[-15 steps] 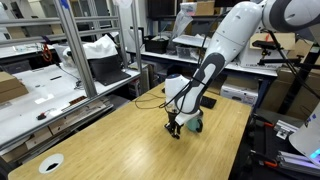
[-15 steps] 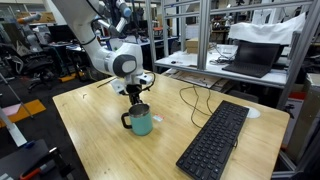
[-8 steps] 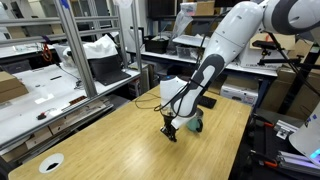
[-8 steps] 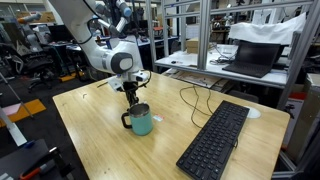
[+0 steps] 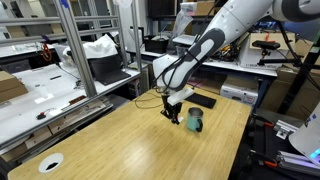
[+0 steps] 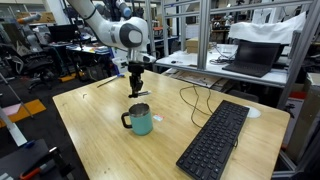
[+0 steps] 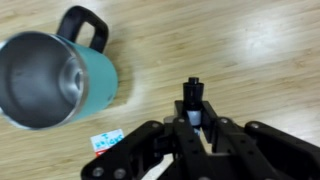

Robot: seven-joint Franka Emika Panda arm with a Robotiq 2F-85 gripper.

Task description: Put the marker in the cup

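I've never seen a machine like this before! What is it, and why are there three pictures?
It is a robot arm. The pincher at its end is called the tool. Two pictures come from cameras standing in the room, looking at the wooden table from different places. The third comes from a camera on the arm's wrist, looking down past the tool. On the table are a teal cup with a handle and a black keyboard. An exterior view also shows a white round disc. The tool pinches a dark marker with a whitish part, up in the air. In the wrist view the cup sits off to one side of it and looks empty.
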